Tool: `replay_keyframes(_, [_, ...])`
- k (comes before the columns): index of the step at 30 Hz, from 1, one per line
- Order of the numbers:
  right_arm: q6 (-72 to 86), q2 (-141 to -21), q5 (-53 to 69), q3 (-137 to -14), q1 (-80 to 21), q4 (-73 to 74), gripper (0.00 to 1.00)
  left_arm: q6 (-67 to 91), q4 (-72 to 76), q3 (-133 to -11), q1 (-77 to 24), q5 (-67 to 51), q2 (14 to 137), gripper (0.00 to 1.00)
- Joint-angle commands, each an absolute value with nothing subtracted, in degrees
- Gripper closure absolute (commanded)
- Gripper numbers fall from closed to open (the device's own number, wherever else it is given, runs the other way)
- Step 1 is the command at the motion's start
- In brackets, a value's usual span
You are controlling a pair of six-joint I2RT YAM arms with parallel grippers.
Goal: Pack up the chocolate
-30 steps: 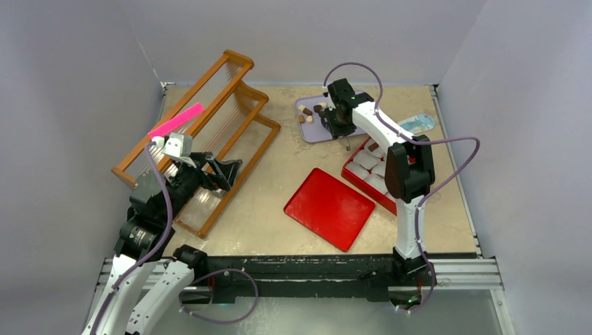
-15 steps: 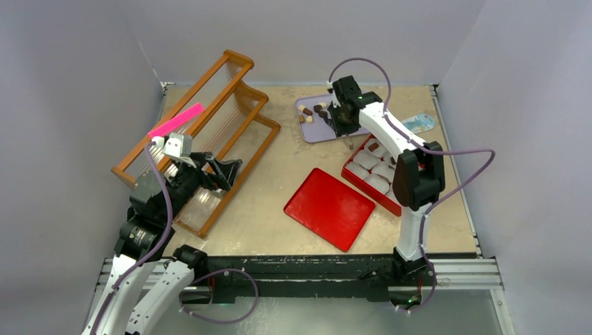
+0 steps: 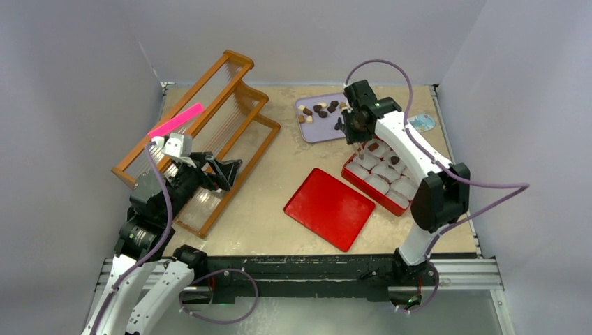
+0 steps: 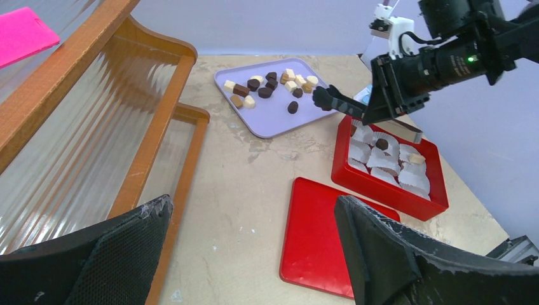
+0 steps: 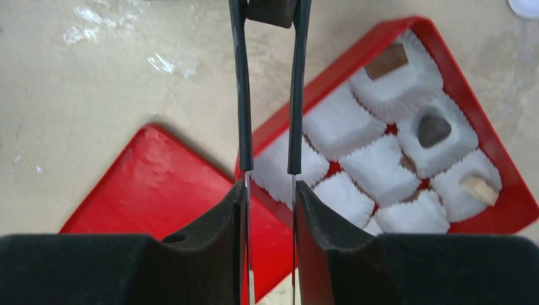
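Several chocolate pieces [image 3: 317, 110] [image 4: 267, 86], dark brown, mid-brown and cream, lie on a lilac tray [image 3: 320, 130] [image 4: 273, 119]. My right gripper [image 3: 354, 132] [image 5: 270, 187] is shut on thin metal tongs [image 5: 241, 95]. The tong tips pinch a dark chocolate [image 5: 272, 11] above the far left end of the red box [image 3: 351, 172] [image 5: 508, 190]. White paper cups fill the box; three hold a mid-brown [image 5: 388, 59], a dark [image 5: 434, 130] and a cream piece [image 5: 478, 187]. My left gripper [image 3: 227, 169] [image 4: 251, 206] stands open and empty by the rack.
The flat red lid [image 3: 329, 208] [image 4: 318, 241] lies left of the box. A tall wooden rack [image 3: 209, 118] with ribbed clear panels fills the left side, a pink strip [image 3: 176, 120] on top of it. A small blue-and-white item [image 3: 421, 123] sits at the far right.
My right arm has swung from over the lilac tray to the right and nearer, over the red box, carrying the tongs with the dark piece. The left arm has not moved.
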State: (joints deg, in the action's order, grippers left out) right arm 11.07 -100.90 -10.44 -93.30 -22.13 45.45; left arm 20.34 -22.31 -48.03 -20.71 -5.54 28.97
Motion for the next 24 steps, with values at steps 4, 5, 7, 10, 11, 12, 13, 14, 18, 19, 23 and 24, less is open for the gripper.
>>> replay_keyframes(4, [18.0, -93.1, -17.0, -87.9, -22.1, 51.2, 0.80, 19.6, -21.6, -48.3, -21.0, -5.3, 28.8, 0.03])
replay_keyframes(5, [18.7, -92.6, -17.8, -87.2, -22.1, 51.7, 0.80, 19.6, -21.6, -48.3, -21.1, -5.3, 28.7, 0.02])
replay_keyframes(7, [19.7, -91.7, -18.7, -85.7, -22.1, 52.1, 0.80, 19.6, -21.5, -48.3, -21.1, -5.5, 28.7, 0.03])
replay_keyframes(10, [21.6, -90.3, -19.5, -83.7, -22.0, 52.6, 0.79, 19.6, -21.5, -48.4, -21.1, -5.7, 28.8, 0.03])
replay_keyframes(11, [22.1, -90.0, -19.7, -83.2, -22.0, 52.8, 0.79, 19.7, -21.5, -48.4, -21.1, -5.7, 28.7, 0.03])
replay_keyframes(12, [22.7, -89.7, -20.3, -82.7, -21.9, 52.9, 0.78, 19.7, -21.5, -48.4, -21.1, -5.7, 28.8, 0.03])
replay_keyframes(13, [23.0, -89.4, -20.7, -82.2, -21.9, 53.1, 0.78, 19.7, -21.6, -48.4, -21.0, -5.7, 28.7, 0.02])
replay_keyframes(14, [23.2, -89.2, -21.0, -81.8, -21.7, 53.1, 0.78, 19.7, -21.7, -48.3, -21.1, -5.6, 28.6, 0.02])
replay_keyframes(18, [24.1, -88.5, -20.6, -80.7, -21.1, 53.2, 0.78, 19.7, -21.6, -48.4, -21.1, -5.6, 28.6, 0.03])
replay_keyframes(19, [24.3, -88.2, -20.4, -80.4, -21.2, 53.2, 0.78, 19.7, -21.6, -48.3, -21.1, -5.5, 28.6, 0.03])
replay_keyframes(23, [25.3, -87.3, -19.9, -78.7, -21.1, 52.5, 0.78, 19.7, -21.7, -48.4, -21.1, -5.4, 28.5, 0.03])
replay_keyframes(24, [25.7, -87.1, -20.0, -78.4, -21.1, 52.5, 0.78, 19.7, -21.7, -48.3, -21.1, -5.5, 28.5, 0.02])
